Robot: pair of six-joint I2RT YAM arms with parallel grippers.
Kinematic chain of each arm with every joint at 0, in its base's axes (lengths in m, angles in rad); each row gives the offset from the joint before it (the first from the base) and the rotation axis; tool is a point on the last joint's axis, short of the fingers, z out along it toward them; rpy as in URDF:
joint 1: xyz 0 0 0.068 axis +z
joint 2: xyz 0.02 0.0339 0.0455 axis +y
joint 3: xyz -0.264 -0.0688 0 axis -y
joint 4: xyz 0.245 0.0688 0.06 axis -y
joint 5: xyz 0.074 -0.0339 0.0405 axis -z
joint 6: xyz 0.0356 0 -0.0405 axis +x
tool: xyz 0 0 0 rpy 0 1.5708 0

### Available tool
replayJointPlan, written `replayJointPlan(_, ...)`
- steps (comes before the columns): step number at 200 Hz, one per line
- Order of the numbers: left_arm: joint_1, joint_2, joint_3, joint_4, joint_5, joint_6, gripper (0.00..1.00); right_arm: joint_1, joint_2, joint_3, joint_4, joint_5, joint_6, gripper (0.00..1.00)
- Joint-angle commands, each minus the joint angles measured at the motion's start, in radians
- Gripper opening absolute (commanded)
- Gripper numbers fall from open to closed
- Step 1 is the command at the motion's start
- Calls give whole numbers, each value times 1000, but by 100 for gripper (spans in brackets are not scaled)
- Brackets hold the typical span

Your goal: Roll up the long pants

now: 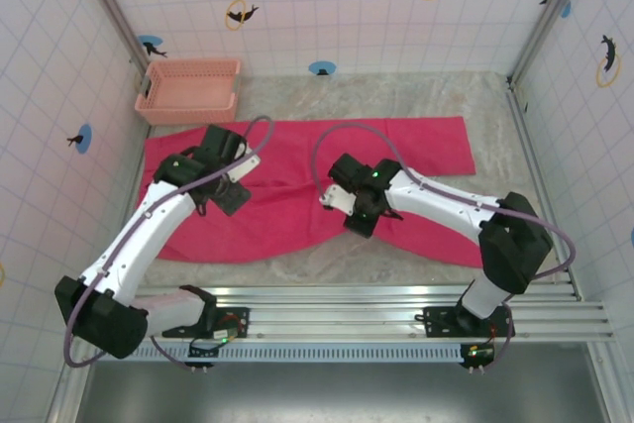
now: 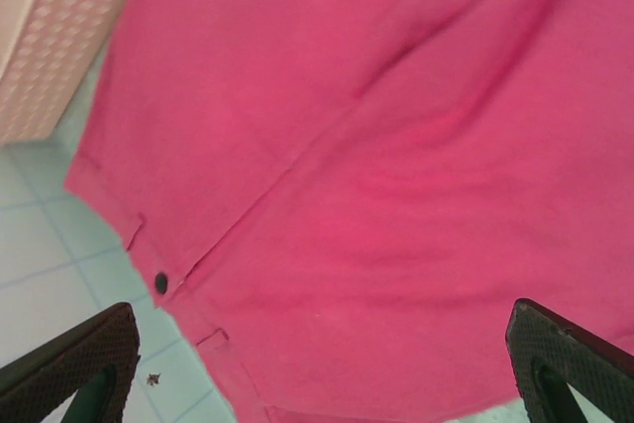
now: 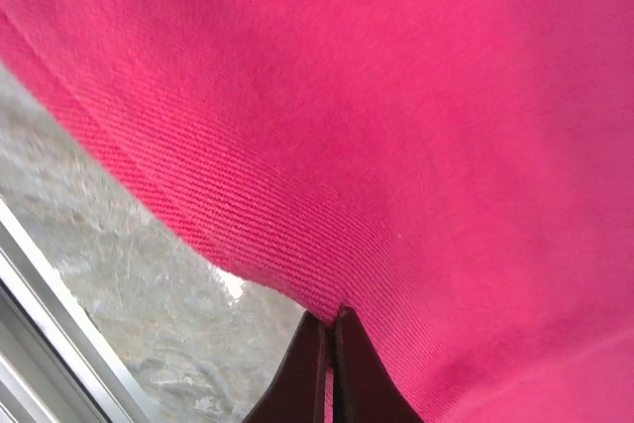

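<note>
Right claw (image 3: pixel 333 369) is pinched fully shut on the near hem of the long pants (image 1: pixel 416 151), which it holds a little off the table (image 1: pixel 416 96); it grips well to the right of the basket (image 1: pixel 188 86) and nearer the arms. The left claw (image 2: pixel 317 383) stands as wide open as it goes and holds nothing; it hangs over the cloth just on the near side of the basket.

The pants lie spread flat across the table; their far left corner is just in front of the basket, and the legs run away from it to the right. One pinch alone would likely skew the cloth, so I judge the left claw should take a matching bite of the same near hem on the basket side. Both should then lift level and turn the edge over together, so the roll starts tight and straight.

The basket looks empty, so far as its slotted walls let one see. A small dark button (image 2: pixel 160 283) sits at the waistband on the end toward the basket; the roll may lump there.
</note>
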Motion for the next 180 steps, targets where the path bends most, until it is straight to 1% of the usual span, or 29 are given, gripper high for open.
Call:
replayJointPlan(1, -57, 0, -10, -92, 0, -16, 97, -32, -22, 91, -77, -60, -16, 0)
replayJointPlan(18, -64, 27, 6, -103, 27, -4, 97, -58, -2, 131, -85, -79, -13, 0)
replayJointPlan(42, -78, 76, 32, -127, 107, -1, 97, -96, 35, 174, -95, -108, -7, 0)
replayJointPlan(59, -110, 108, 39, -150, 153, -24, 97, -122, 51, 197, -94, -125, 3, 0)
replayJointPlan(71, -140, 127, 30, -160, 155, -38, 97, -142, 60, 214, -91, -149, 10, 0)
replayJointPlan(81, -150, 136, 17, -155, 183, -42, 97, -155, 67, 229, -92, -158, 17, 0)
replayJointPlan(124, -150, 150, 22, -154, 246, -52, 97, -202, 85, 272, -90, -181, 34, 0)
replayJointPlan(158, -151, 210, 18, -145, 324, -57, 97, -239, 99, 307, -86, -221, 55, 0)
replayJointPlan(180, -149, 244, 22, -131, 310, -65, 95, -253, 109, 325, -83, -234, 63, 0)
